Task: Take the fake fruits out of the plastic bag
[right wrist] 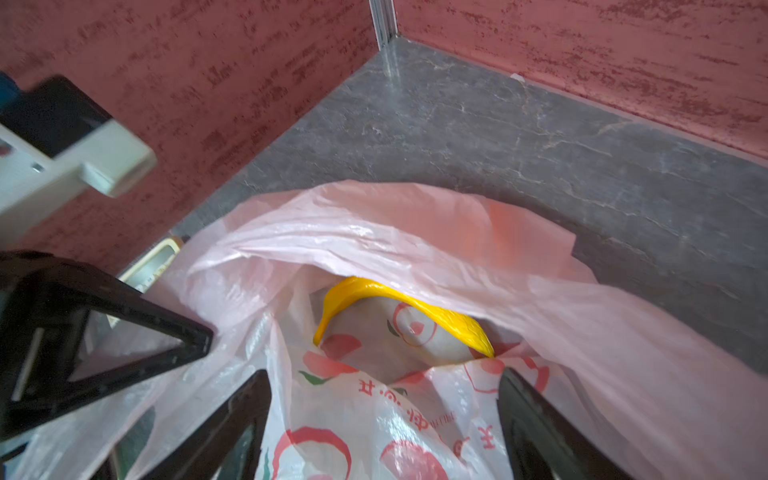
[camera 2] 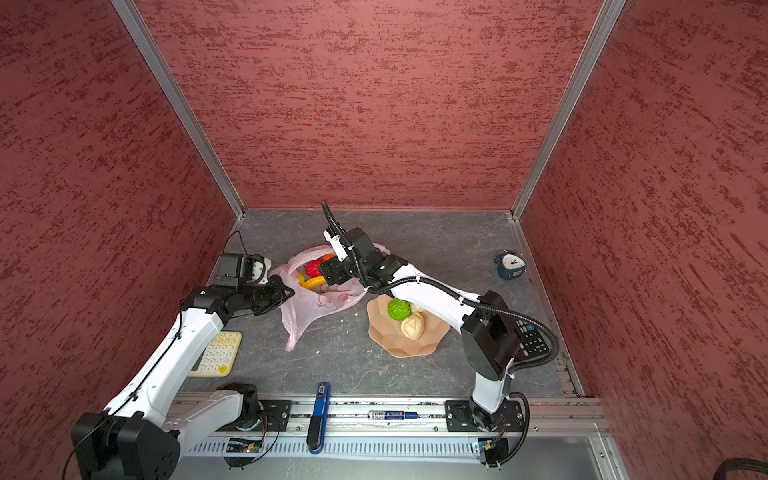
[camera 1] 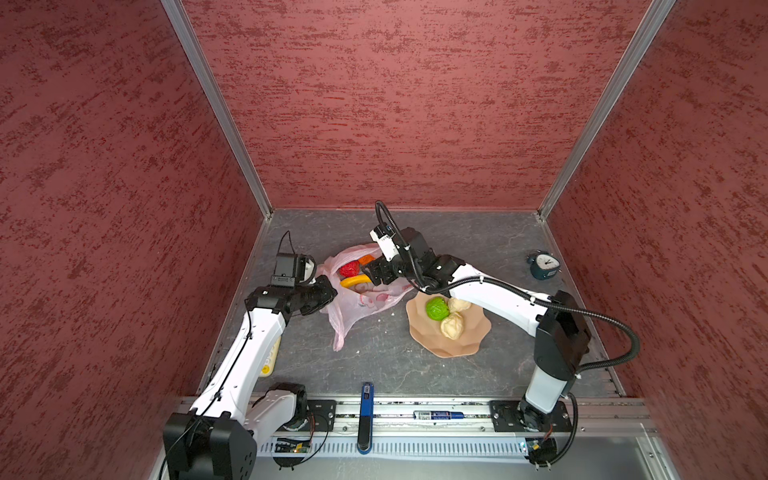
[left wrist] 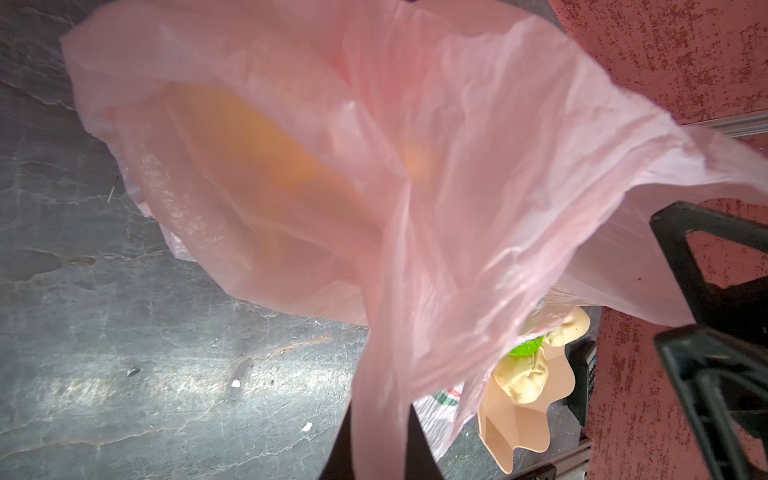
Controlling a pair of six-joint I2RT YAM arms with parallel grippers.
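Observation:
The pale pink plastic bag (camera 1: 365,305) (camera 2: 316,307) lies left of centre with its mouth held up. My left gripper (camera 1: 330,293) (left wrist: 380,457) is shut on a strip of the bag (left wrist: 457,187) at its left edge. Inside lie a yellow banana (camera 1: 353,281) (right wrist: 374,293), a red ball (camera 1: 349,269) and an orange ball (camera 1: 365,259). My right gripper (camera 1: 374,274) (right wrist: 382,407) hangs open over the bag's mouth, just short of the banana, with nothing between its fingers. A green ball (camera 1: 436,308) and two cream balls (camera 1: 451,325) rest on the peach dish (camera 1: 457,345).
A small alarm clock (camera 1: 542,265) stands at the back right. A cream calculator (camera 2: 216,353) lies under my left arm, and a black keypad (camera 2: 530,338) behind my right arm. A blue tool (camera 1: 365,415) crosses the front rail. Red walls enclose three sides.

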